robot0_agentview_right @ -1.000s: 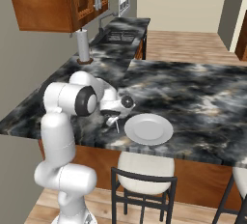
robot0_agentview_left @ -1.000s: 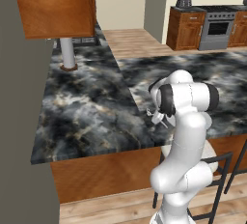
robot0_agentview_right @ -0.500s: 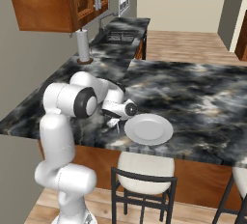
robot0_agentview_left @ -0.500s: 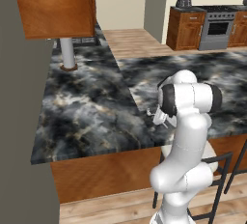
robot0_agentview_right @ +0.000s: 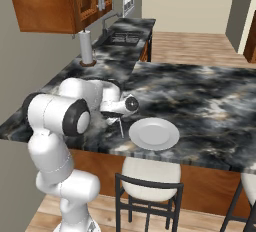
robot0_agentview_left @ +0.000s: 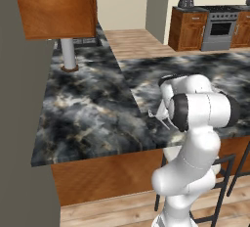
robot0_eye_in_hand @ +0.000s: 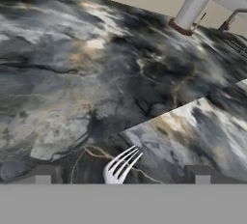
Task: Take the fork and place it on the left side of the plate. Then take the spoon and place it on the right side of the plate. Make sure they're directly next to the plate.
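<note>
The fork point(robot0_eye_in_hand: 122, 166) lies on the dark marble counter with its silver tines between my gripper's point(robot0_eye_in_hand: 122, 175) two fingertips, which stand wide apart, open, with nothing held. From the right base camera the fork point(robot0_agentview_right: 120, 127) is a thin line just left of the white plate point(robot0_agentview_right: 154, 133), a small gap between them, and my gripper point(robot0_agentview_right: 115, 120) hangs low over its tine end. The plate sits near the counter's front edge. The spoon is hidden from view.
A grey paper-towel post point(robot0_agentview_right: 86, 49) stands at the back left of the counter, near a sink point(robot0_agentview_right: 119, 38). Wooden cabinets point(robot0_agentview_right: 55, 1) hang above. A stool point(robot0_agentview_right: 149, 178) stands below the front edge point(robot0_agentview_right: 165, 155), under the plate.
</note>
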